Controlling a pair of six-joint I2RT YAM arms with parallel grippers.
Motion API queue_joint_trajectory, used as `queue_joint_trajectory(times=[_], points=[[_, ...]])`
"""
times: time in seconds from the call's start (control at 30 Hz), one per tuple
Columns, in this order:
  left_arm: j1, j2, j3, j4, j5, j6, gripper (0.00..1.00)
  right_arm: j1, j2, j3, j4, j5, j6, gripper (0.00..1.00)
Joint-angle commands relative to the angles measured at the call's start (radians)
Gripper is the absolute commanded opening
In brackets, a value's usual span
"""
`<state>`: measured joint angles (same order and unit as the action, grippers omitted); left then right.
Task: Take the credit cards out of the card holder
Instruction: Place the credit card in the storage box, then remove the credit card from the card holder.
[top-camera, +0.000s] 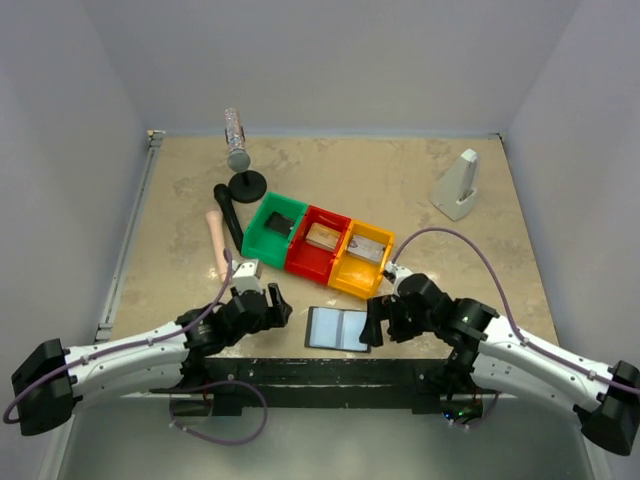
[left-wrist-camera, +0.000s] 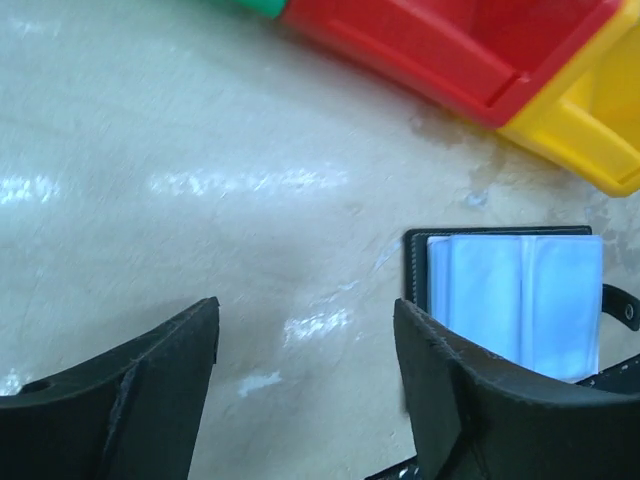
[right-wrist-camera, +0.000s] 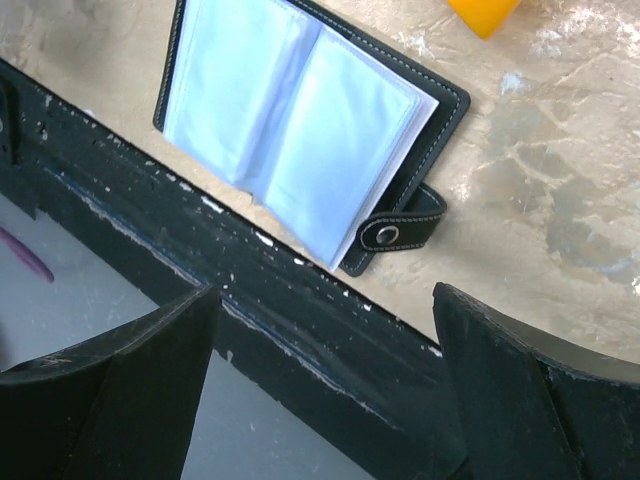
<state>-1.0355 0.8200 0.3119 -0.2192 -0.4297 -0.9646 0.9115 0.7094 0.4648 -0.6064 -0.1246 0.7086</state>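
Observation:
The card holder (top-camera: 338, 328) lies open and flat near the table's front edge, its two glossy grey-blue panels up and its snap strap (right-wrist-camera: 400, 230) out to one side. No credit cards show in its sleeves. My left gripper (top-camera: 280, 304) hovers just left of it, open with only bare table between its fingers; in the left wrist view the card holder (left-wrist-camera: 520, 295) sits beyond the left gripper (left-wrist-camera: 306, 305), partly behind the right-hand finger. My right gripper (top-camera: 374, 322) is at the holder's right edge, open and empty. Seen from the right wrist, the card holder (right-wrist-camera: 300, 130) lies above the right gripper (right-wrist-camera: 325, 290), which hangs over the table's edge.
Joined green (top-camera: 262, 240), red (top-camera: 303, 262) and yellow (top-camera: 350, 276) bins stand behind the holder, a flat card-like piece in each. Farther back are a grey cylinder on a black stand (top-camera: 247, 183), a black stick (top-camera: 228, 213), a pink stick (top-camera: 215, 240) and a white wedge (top-camera: 457, 186). A black rail (right-wrist-camera: 300, 300) edges the front.

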Motion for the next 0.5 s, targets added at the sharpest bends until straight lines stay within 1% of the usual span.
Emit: queue_joint_trajectory(times=[0.0, 0.03, 0.1, 0.27, 0.4, 0.47], points=[[-0.005, -0.155, -0.106, -0.020, -0.004, -0.170, 0.95, 0.006, 0.096, 0.008, 0.108, 0.040, 0.031, 0.91], [-0.005, -0.180, -0.121, -0.025, 0.005, -0.190, 1.00, 0.006, 0.126, 0.018, 0.105, 0.057, 0.034, 0.90], [-0.003, -0.215, -0.137, -0.006, 0.032, -0.162, 1.00, 0.006, 0.191, 0.046, 0.088, 0.097, 0.041, 0.88], [-0.005, -0.206, -0.114, -0.035, 0.068, -0.114, 0.95, 0.006, 0.337, 0.110, 0.033, 0.172, 0.055, 0.81], [-0.005, -0.188, -0.122, -0.002, 0.104, -0.100, 0.89, 0.006, 0.384, 0.139, 0.019, 0.201, 0.060, 0.75], [-0.005, -0.183, -0.129, 0.018, 0.120, -0.092, 0.87, 0.006, 0.410, 0.155, 0.005, 0.204, 0.058, 0.70]])
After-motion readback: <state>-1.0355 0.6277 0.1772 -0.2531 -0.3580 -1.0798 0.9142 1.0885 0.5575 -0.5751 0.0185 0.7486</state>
